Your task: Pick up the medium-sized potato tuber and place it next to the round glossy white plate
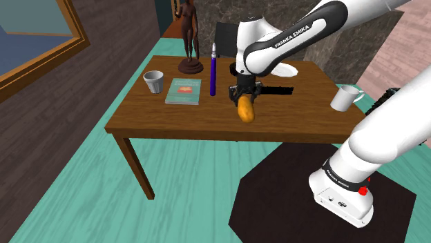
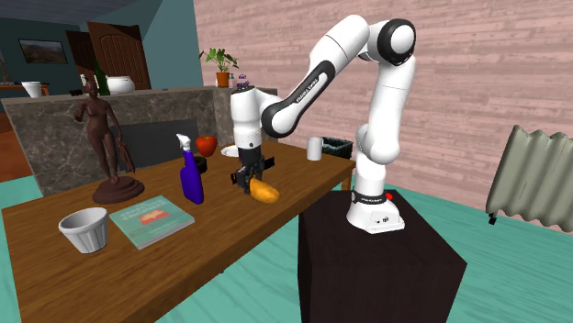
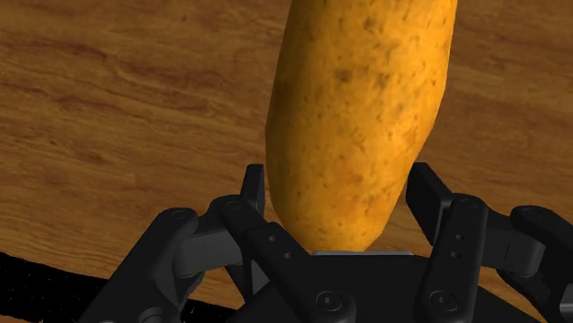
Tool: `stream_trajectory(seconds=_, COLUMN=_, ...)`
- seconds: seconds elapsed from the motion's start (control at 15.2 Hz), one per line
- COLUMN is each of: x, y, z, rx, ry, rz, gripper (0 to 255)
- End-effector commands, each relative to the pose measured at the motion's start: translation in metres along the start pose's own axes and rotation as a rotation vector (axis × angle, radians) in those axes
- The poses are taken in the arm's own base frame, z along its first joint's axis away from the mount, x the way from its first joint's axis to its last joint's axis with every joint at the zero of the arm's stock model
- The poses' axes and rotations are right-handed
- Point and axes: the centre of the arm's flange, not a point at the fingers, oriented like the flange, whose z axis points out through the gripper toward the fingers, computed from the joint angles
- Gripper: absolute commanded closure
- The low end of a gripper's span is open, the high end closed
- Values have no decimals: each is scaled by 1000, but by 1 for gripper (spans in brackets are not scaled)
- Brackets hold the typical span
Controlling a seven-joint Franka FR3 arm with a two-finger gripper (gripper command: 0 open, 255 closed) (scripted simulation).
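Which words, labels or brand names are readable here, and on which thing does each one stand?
"FRANKA EMIKA": on the white arm's forearm, shoulder view.
Print on the book cover: too blurred to read.
Small lettering on the arm's base: too small to read.

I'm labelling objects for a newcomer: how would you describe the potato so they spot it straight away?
Start at the brown wooden table, where the white arm reaches down near its middle. The potato is the speckled orange-yellow oblong clasped in the black gripper, unlike the upright blue bottle and flat teal book beside it.
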Motion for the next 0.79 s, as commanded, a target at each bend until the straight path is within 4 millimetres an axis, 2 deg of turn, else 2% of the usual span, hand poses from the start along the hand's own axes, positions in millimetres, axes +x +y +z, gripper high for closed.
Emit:
stream_trajectory(seconds=0.0, x=1, y=1, z=-11, rx=0, ry=0, rz=0, gripper=255)
stream_trajectory(seconds=0.73, x=2, y=6, z=-68, rx=0, ry=0, rz=0, gripper=255)
